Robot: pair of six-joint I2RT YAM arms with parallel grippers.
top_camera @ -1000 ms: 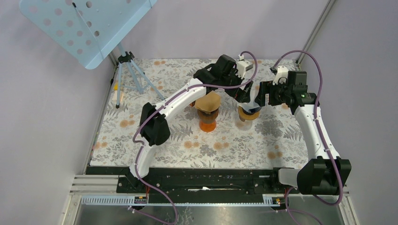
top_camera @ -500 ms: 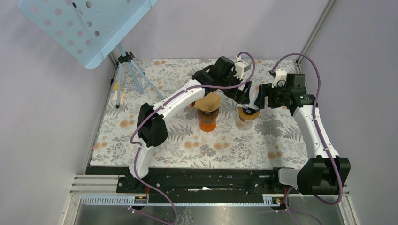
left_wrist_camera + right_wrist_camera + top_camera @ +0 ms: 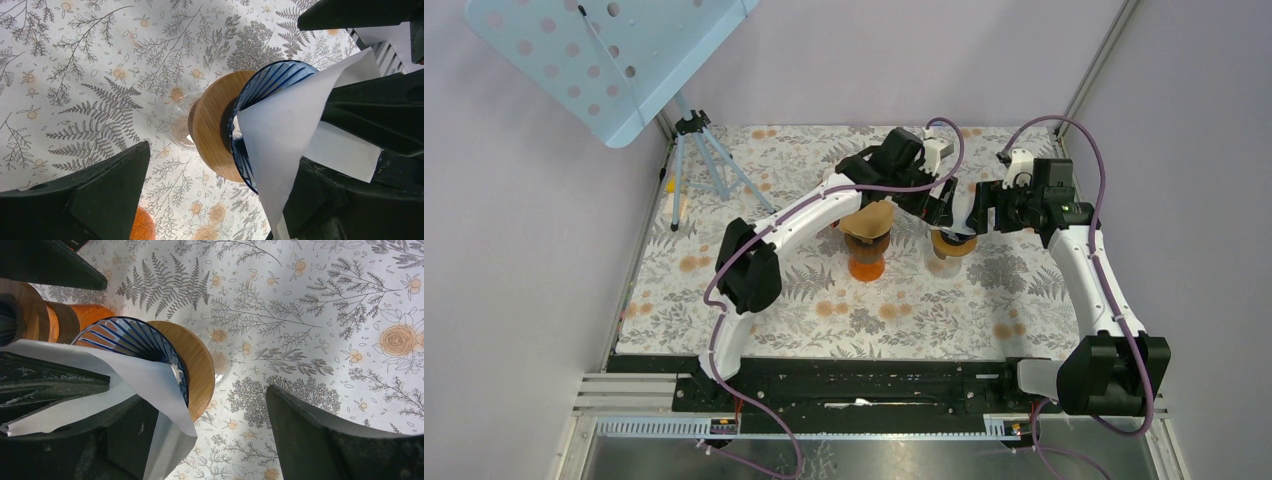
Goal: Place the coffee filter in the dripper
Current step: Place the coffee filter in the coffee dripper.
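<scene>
both arms are bolted at the near edge of the worktop (image 3: 824,310), which has a flowered cloth on it. left arm (image 3: 754,265) goes from the near left up and across toward the middle. right arm (image 3: 1104,290) goes up along the right edge and bends inward.

a bit right of centre, about mid-depth: the dripper (image 3: 272,82), a blue ribbed cone on a wooden collar (image 3: 212,130) over a glass vessel (image 3: 180,127), standing upright. the coffee filter (image 3: 295,125) is white and opened out. one edge is down inside the cone, the rest leans out over the rim on the far side, so it is not seated.

left gripper (image 3: 942,205) hangs over the dripper from the far-left side, jaws spread wide, clamping nothing. right gripper (image 3: 980,215) comes in from the right-edge side, jaws spread wide too, nothing clenched. the filter lies between one left finger (image 3: 50,385) and one right finger (image 3: 120,440); can't tell if they press on it.

near centre, just left of the dripper and apart from it: an orange vessel (image 3: 866,265) with a brown filter (image 3: 871,218) sitting on top.

far left corner: a tripod (image 3: 702,150) carrying a pale blue perforated music stand (image 3: 604,60), tilted and overhanging that corner.
</scene>
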